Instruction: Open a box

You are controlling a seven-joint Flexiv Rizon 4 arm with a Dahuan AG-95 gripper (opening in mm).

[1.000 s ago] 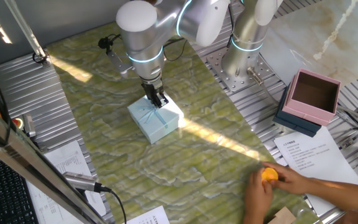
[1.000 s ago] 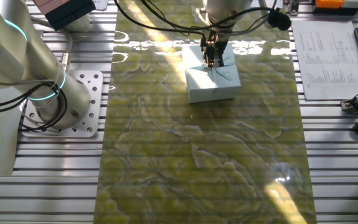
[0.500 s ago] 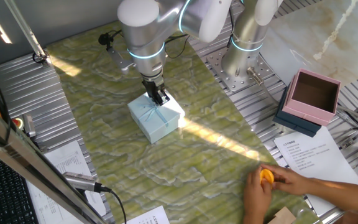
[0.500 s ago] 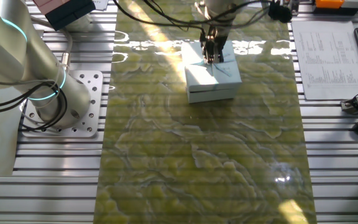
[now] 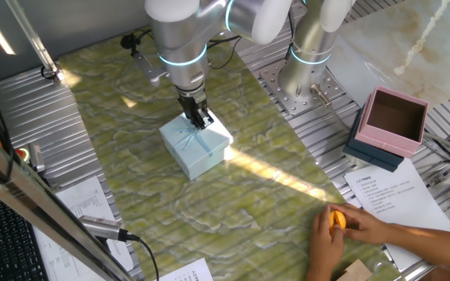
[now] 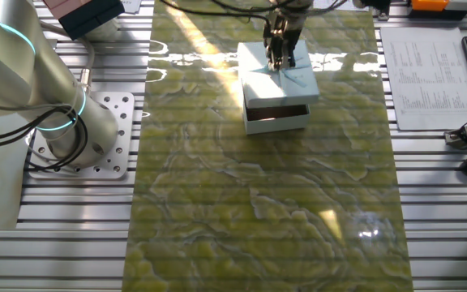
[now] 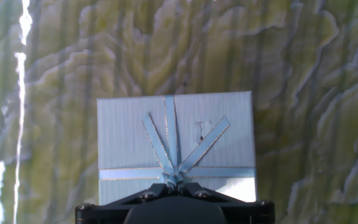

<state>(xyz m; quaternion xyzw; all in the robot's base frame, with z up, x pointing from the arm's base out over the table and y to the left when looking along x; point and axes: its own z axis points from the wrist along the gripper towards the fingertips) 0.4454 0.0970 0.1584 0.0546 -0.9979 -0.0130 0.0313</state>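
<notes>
The pale blue box [image 5: 196, 148] stands on the green mat. Its lid [image 6: 276, 77] with the thin ribbon cross is raised off the base [image 6: 278, 120], and a strip of brown inside shows between them in the other fixed view. My gripper [image 5: 201, 119] is shut on the ribbon bow [image 7: 174, 177] at the lid's middle and holds the lid up. It also shows in the other fixed view [image 6: 280, 58]. In the hand view the lid [image 7: 176, 146] fills the lower centre and the dark fingers [image 7: 151, 194] pinch the bow at the bottom edge.
A pink box on a dark blue base [image 5: 389, 125] stands at the right on the ribbed table, by printed papers [image 5: 393, 195]. A person's hands hold an orange thing [image 5: 337, 221] at the front right. The arm's base [image 5: 307, 62] is behind the mat.
My gripper has risen with the bow in its grasp. The lid has come up off the base, so the brown inside now shows in the other fixed view.
</notes>
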